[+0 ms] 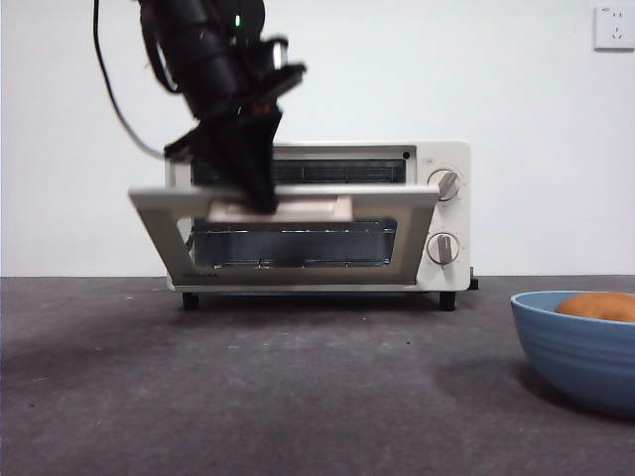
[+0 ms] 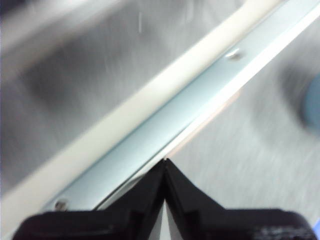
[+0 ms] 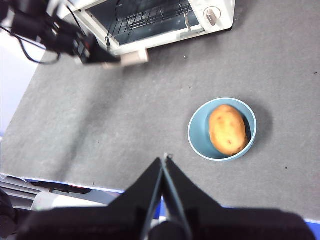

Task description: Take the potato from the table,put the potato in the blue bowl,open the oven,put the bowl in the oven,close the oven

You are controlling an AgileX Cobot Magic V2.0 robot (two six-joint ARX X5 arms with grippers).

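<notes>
Front view, left gripper [image 1: 260, 198] on oven [image 1: 437, 213] handle [image 1: 327, 209], smooth potato [image 1: 598, 305] in ridged bowl [image 1: 571, 347].

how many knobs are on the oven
2: both round grey knobs sit on the cream-white toaster oven right of its door, upper grey knob above lower grey knob.

A: Oven [image 1: 437, 213] state?
B: Door tilted partway open, wire rack visible behind the glass. Left gripper [image 1: 260, 203] comes from upper left, tips at the beige handle [image 1: 303, 208].
A: Bowl?
B: Blue bowl [image 1: 575, 347] at right edge on the table [image 1: 248, 387], potato [image 1: 598, 305] inside, well apart from the oven.
</notes>
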